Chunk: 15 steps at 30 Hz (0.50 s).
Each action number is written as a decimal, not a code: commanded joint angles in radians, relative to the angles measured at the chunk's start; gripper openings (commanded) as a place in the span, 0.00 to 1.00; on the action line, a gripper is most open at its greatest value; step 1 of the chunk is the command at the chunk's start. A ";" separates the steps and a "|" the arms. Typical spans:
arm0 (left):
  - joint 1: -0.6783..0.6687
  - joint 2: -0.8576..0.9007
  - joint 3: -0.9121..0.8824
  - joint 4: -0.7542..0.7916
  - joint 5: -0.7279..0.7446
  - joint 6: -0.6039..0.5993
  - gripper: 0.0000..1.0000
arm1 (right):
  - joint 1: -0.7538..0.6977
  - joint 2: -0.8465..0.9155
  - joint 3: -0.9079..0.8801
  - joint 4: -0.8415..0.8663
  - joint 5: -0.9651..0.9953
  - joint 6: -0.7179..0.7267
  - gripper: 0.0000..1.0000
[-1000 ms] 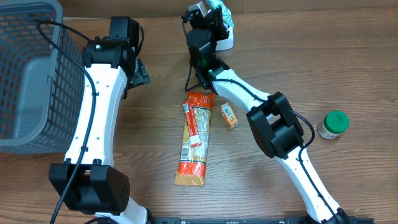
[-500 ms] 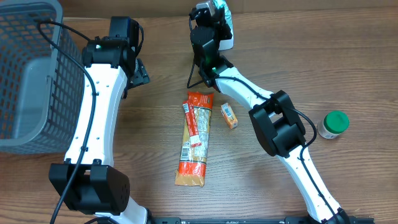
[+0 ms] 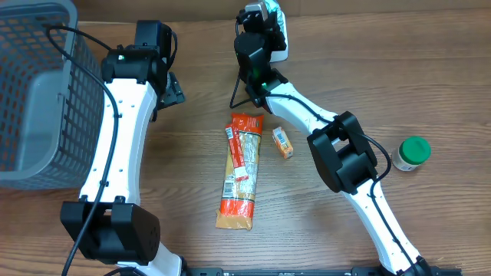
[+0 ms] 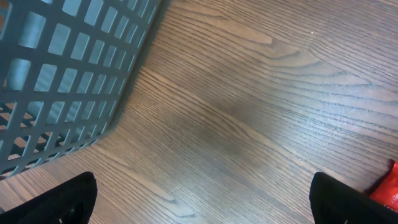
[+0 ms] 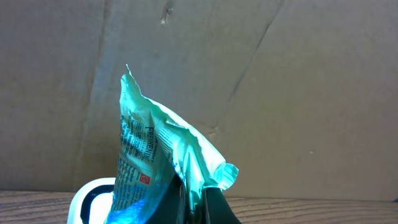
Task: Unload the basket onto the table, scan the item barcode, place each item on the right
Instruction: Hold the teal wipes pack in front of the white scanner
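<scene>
Right gripper (image 5: 200, 202) is clamped fully shut on one teal pouch (image 5: 155, 152), held upright over one white scanner (image 3: 281, 50) at the table's far edge. Left gripper (image 4: 208, 202) stands wide open, empty, near one grey basket (image 3: 38, 92). Lying apart: one long orange packet (image 3: 240, 172), one small orange box (image 3: 282, 142), one green-lidded jar (image 3: 412, 152).

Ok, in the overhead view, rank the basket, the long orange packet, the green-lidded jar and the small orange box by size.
Largest to smallest:
grey basket
long orange packet
green-lidded jar
small orange box
The last two look fairly close.
</scene>
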 commanded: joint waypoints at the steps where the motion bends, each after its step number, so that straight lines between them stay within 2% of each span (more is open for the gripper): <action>1: -0.007 -0.007 0.013 0.001 0.001 -0.003 1.00 | -0.008 -0.008 0.009 0.003 0.000 0.025 0.04; 5: -0.007 -0.007 0.013 0.001 0.001 -0.003 1.00 | -0.008 -0.008 0.009 -0.031 0.004 0.026 0.04; 10: -0.007 -0.007 0.013 0.001 0.001 -0.003 1.00 | -0.008 -0.008 0.009 -0.135 0.053 0.122 0.04; 15: -0.007 -0.007 0.013 0.001 0.001 -0.003 0.99 | -0.007 -0.008 0.009 -0.212 0.053 0.148 0.04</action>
